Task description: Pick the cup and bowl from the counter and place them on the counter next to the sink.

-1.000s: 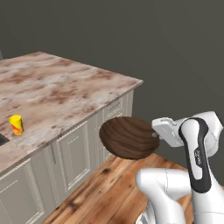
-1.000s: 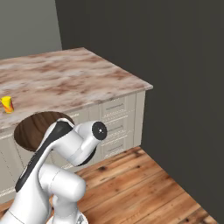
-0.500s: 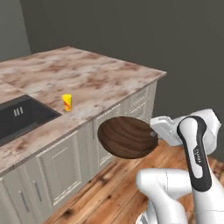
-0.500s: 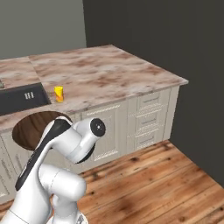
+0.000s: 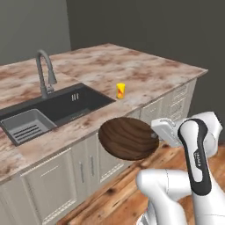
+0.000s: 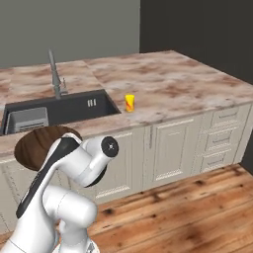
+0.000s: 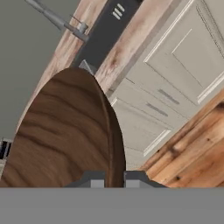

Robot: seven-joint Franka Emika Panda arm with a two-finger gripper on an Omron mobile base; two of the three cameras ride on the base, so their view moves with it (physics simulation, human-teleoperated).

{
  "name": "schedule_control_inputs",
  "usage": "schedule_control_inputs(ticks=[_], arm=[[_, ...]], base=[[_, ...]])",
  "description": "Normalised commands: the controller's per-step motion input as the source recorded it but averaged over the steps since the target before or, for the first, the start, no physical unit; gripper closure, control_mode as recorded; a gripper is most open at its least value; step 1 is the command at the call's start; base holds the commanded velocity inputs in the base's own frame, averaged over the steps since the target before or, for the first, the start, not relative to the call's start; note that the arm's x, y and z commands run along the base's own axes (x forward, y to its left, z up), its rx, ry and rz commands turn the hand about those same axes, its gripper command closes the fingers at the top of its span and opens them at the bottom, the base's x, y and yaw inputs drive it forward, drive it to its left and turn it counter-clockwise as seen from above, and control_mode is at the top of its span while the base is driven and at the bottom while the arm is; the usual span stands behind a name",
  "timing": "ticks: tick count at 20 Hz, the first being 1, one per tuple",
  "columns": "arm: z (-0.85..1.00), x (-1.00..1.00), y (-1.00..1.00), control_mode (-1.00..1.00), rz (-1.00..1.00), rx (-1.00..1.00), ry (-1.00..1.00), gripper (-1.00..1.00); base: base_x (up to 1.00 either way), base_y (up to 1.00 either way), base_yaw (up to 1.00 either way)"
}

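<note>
The dark brown wood-grain bowl [image 5: 127, 137] hangs tilted in the air in front of the cream cabinet fronts, above counter height. My gripper [image 5: 154, 135] is shut on its right rim; in the hand view the rim of the bowl [image 7: 61, 131] runs between the fingertips of the gripper [image 7: 114, 177]. From the right base, the bowl [image 6: 37, 146] peeks out behind my arm. The small yellow cup [image 5: 120, 90] [image 6: 129, 103] stands upright on the marble counter [image 5: 149, 70] just right of the sink [image 5: 74, 103] [image 6: 64, 109].
A curved grey faucet [image 5: 44, 72] [image 6: 54, 74] rises behind the basin. A grey grate basket [image 5: 26, 125] lies in the sink's left part. Cabinet doors and drawers [image 6: 217, 138] front the counter; a wooden floor [image 6: 188, 207] lies below.
The whole picture has shifted as the base turned to the left, bringing the sink and faucet into view. The bowl stays held in my gripper, unchanged relative to the arm.
</note>
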Motion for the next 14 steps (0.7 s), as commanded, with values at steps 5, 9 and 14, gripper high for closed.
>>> schedule_control_inputs(ticks=[5, 9, 14], arm=[[0.00, 0.00, 0.00, 1.00, 0.00, 0.00, 0.00, 1.00], [0.00, 0.00, 0.00, 1.00, 0.00, 0.00, 0.00, 1.00], [0.00, 0.00, 0.00, 1.00, 0.00, 0.00, 0.00, 1.00]], base=[[0.35, 0.85, 0.32], [0.45, 0.27, 0.37], [0.02, 0.11, 0.55]])
